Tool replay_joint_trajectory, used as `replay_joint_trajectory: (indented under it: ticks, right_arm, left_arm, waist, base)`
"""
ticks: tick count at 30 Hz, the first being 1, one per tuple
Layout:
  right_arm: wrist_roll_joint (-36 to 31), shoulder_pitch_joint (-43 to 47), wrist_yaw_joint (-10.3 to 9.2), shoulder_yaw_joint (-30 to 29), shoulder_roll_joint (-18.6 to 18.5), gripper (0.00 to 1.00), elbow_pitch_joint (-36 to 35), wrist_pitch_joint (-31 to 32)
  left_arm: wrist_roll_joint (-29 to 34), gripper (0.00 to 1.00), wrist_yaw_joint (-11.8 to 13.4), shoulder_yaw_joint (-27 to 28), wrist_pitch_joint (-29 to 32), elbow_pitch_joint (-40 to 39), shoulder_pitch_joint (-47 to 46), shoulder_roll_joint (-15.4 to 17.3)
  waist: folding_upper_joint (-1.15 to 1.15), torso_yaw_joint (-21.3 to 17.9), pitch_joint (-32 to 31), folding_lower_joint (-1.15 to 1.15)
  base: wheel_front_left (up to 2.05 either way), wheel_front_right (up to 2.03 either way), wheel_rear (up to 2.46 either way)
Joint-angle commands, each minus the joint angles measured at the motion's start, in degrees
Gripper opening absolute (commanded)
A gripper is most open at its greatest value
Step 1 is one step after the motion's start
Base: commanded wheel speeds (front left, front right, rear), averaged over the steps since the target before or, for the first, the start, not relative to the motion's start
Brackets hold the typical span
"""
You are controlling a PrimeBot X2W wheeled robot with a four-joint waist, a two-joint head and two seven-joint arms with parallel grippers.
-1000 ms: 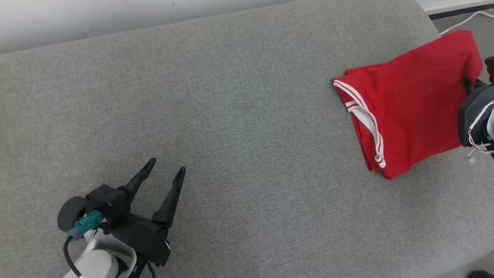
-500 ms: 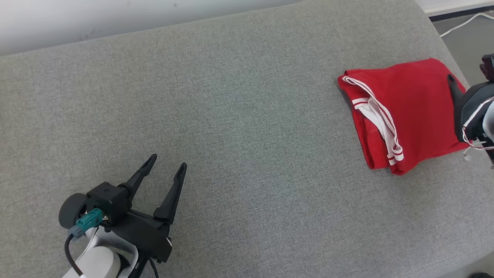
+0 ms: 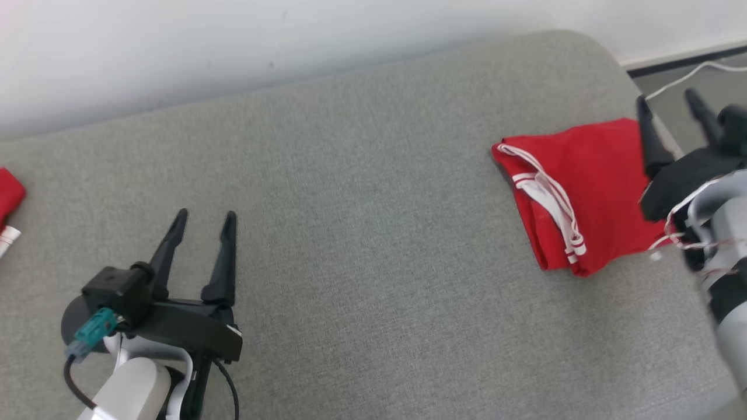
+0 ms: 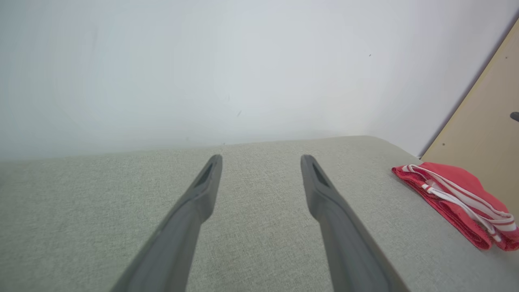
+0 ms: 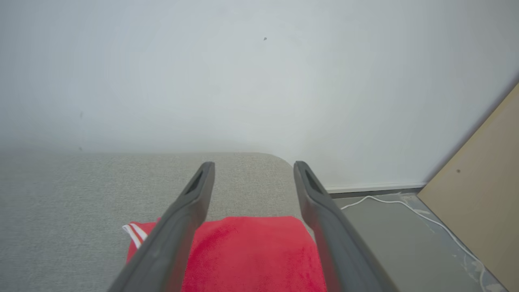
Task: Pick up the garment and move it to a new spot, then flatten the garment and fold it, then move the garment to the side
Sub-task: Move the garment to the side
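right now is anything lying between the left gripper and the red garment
Nothing visible does. Between the left gripper and the folded red garment there is just grey cushion, and the garment lies near the cushion's right end.

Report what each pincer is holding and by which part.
Nothing is held. The left pincer stands open over the grey cushion; the right pincer stands open by the folded red garment, gripping none of it.

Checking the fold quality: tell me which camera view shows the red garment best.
The head view: it shows nearly the whole folded red garment from above, white-striped trim included. The left wrist view catches it side-on at the frame's right edge; the right wrist view crops it, partly behind the right gripper.
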Motion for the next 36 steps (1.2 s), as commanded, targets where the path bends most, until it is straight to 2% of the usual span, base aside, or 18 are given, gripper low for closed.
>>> replay_joint_trajectory:
  ticks: [1, 6, 12, 16, 24, 36]
  right_arm:
    - [1.7, 2.3, -0.13, -0.1, 1.0, 1.0, -1.3, -0.5]
    - [5.4, 8.7, -0.13, -4.7, 3.9, 1.0, -9.8, -0.7]
    - [4.3, 18.3, -0.13, -11.3, 8.8, 1.0, -21.2, -0.7]
    - [2.8, 24.5, -0.13, -13.3, 11.7, 1.0, -26.9, -0.7]
    - [3.4, 33.8, -0.13, -11.9, 14.2, 1.0, -32.9, 0.1]
    - [3.4, 43.7, -0.13, -12.0, 14.8, 1.0, -38.3, 4.1]
  left_arm:
    - [-0.8, 1.0, 0.7, 1.1, -0.3, 0.6, 0.8, -0.5]
    - [-2.0, 1.0, 3.0, 4.7, -0.8, 1.7, 2.4, -2.4]
    - [-3.2, 1.0, 5.4, 9.3, -0.8, 2.4, 4.8, -4.1]
    - [-1.5, 1.0, 6.0, 9.5, -0.7, 3.4, 6.3, -3.6]
    - [0.2, 1.0, 4.7, 8.6, -0.7, 4.6, 9.6, -2.9]
    - [1.5, 1.0, 2.7, 7.8, -0.8, 3.4, 16.6, -0.7]
  waist:
    - [0.0, -0.3, -2.9, 0.01]
    - [0.0, 0.6, -6.0, 0.01]
    - [0.0, 4.2, -8.9, 0.01]
    - [0.0, 7.4, -10.2, 0.01]
    - [0.0, 12.3, -13.0, 0.01]
    - [0.0, 14.6, -15.4, 0.01]
  base:
    - [0.0, 0.0, 0.0]
    - [0.0, 0.0, 0.0]
    - [0.0, 0.0, 0.0]
    - [0.0, 0.0, 0.0]
    - [0.0, 0.0, 0.0]
    - [0.0, 0.0, 0.0]
